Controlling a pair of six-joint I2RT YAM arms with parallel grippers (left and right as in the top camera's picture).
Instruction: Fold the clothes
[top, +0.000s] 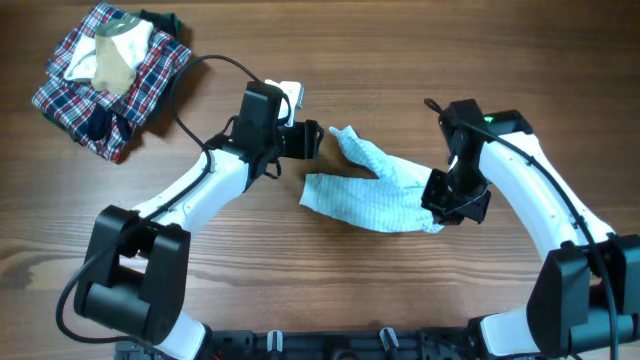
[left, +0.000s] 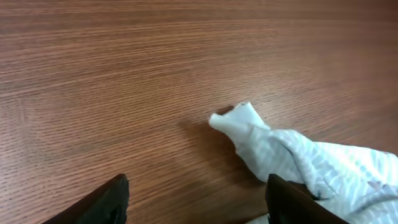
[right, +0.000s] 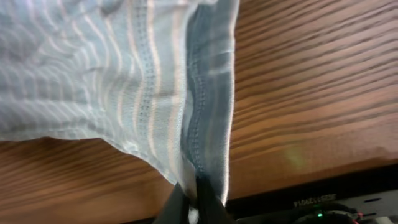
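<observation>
My right gripper (right: 194, 204), clenched on just a sliver of hem (right: 208, 112) at the bottom of its view, may lose the striped garment (top: 375, 185) lying mid-frame overhead if I tug, and my left gripper (top: 312, 140), spread wide beside the far corner (left: 236, 118), could nudge it away.

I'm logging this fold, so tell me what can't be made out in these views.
- Overhead: the right hand covers the right edge of the pale blue-white striped thin fabric garment, and its own fingertips are hidden.
- Left wrist: the garment runs off the right and bottom edges.
- Right wrist: the garment fills the upper left and middle of the view at close range, and the hand is cut off at the bottom edge.
</observation>
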